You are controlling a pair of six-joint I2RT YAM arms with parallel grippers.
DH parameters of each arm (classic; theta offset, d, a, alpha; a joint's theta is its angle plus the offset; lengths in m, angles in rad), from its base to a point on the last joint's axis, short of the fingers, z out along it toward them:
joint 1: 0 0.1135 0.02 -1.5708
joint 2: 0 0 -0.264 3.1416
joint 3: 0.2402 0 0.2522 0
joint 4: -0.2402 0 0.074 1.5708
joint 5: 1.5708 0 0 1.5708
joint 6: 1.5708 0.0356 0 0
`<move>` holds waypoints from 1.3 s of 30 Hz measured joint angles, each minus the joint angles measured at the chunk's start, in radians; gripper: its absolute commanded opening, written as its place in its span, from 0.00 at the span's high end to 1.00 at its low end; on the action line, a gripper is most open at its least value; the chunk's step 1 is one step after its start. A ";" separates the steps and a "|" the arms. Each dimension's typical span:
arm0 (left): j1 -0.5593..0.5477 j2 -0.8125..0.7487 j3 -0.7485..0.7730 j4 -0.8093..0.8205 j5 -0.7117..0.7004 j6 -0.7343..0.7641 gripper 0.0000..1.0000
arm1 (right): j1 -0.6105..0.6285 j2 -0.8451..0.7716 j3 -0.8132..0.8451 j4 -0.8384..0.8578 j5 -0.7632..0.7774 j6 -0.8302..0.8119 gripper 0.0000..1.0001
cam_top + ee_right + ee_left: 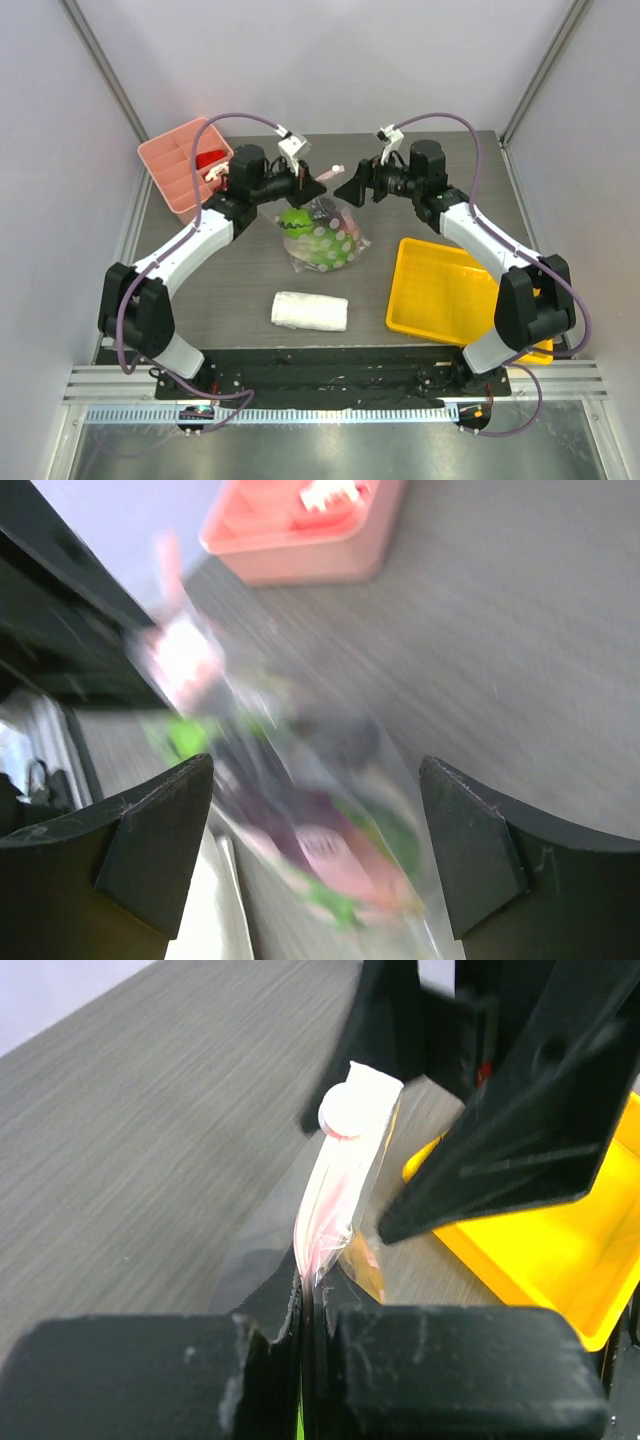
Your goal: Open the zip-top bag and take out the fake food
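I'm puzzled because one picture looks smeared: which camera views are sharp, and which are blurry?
Top external view: crisp and evenly lit, the zip-top bag plain to see. Left wrist view: the bag's pink strip is fairly sharp, the yellow tray bright. Right wrist view: the bag is smeared by blur, the pink box soft, yet the right end effector's fingers look sharp.
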State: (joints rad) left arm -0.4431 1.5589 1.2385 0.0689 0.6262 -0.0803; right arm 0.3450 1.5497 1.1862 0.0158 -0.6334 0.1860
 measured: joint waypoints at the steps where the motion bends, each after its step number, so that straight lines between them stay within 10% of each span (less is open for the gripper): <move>1: -0.012 -0.010 -0.016 0.008 -0.021 -0.004 0.98 | 0.000 -0.002 -0.006 0.068 -0.018 0.025 0.11; 6: -0.063 -0.037 -0.058 0.018 -0.084 -0.011 0.92 | 0.000 0.002 -0.006 0.243 -0.104 0.064 0.28; 14: -0.064 -0.062 -0.029 -0.043 -0.086 -0.013 0.40 | 0.000 0.038 -0.045 0.388 -0.255 0.095 0.30; 17: -0.061 -0.054 0.028 -0.140 -0.048 -0.016 0.46 | -0.004 0.039 -0.066 0.410 -0.282 0.106 0.33; 25: -0.061 0.009 0.155 -0.291 0.006 -0.041 0.65 | -0.004 0.047 -0.072 0.506 -0.348 0.161 0.86; 39: -0.034 0.009 0.143 -0.286 -0.023 -0.097 1.00 | -0.013 0.090 -0.073 0.557 -0.398 0.193 0.54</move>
State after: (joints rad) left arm -0.4770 1.5681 1.3811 -0.2176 0.6029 -0.1768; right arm 0.3321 1.6394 1.1133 0.5728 -1.0313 0.3794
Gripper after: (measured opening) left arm 0.015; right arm 0.401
